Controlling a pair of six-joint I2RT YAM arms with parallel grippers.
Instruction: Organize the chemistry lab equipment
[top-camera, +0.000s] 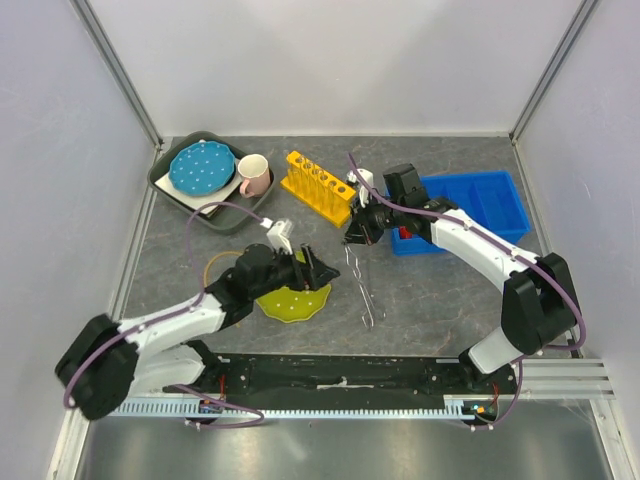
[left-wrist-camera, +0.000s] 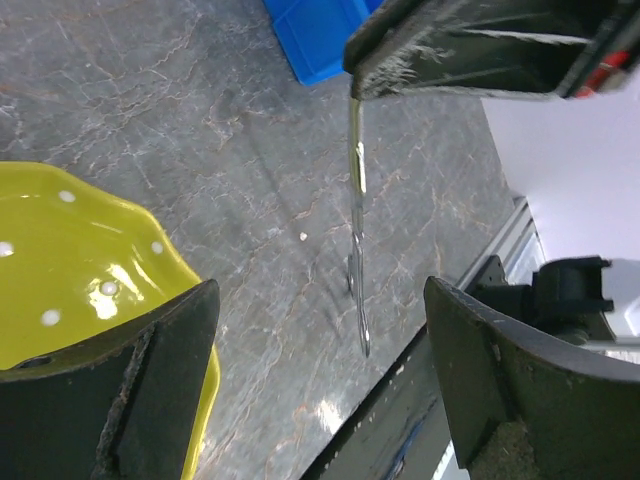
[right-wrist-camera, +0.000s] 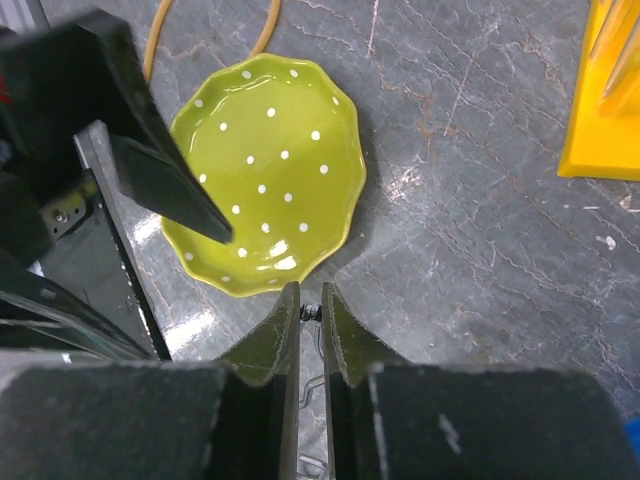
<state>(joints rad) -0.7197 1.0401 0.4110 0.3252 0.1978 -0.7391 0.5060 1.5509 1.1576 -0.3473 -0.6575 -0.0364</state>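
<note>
Two robot arms reach over a grey marbled worktop (top-camera: 440, 290). Reading the overhead view as a clock face centred on the worktop, a pair of long metal tongs (top-camera: 362, 285) is near the middle. It hangs downward from the right arm's fingers (right-wrist-camera: 270, 345), which are pinched almost together on its top end. Whether the lower tips touch the worktop cannot be told. Just beside the tongs, at 7 o'clock, lies a yellow-green scalloped plate with white dots (top-camera: 290, 302). The left arm's fingers (left-wrist-camera: 150, 385) are spread wide and hold nothing, poised over that plate's 3 o'clock edge and facing the tongs. At 12 o'clock stands a yellow test-tube rack with holes (top-camera: 318, 190), with thin clear tubes (top-camera: 310, 176) upright in it. At 2 o'clock sits a blue plastic bin (top-camera: 480, 200). Something red and white at its near corner is too hidden by the arm to name. At 10 o'clock a dark grey tray (top-camera: 158, 180) carries a blue dotted plate (top-camera: 200, 167) and a pink mug (top-camera: 253, 175).
</note>
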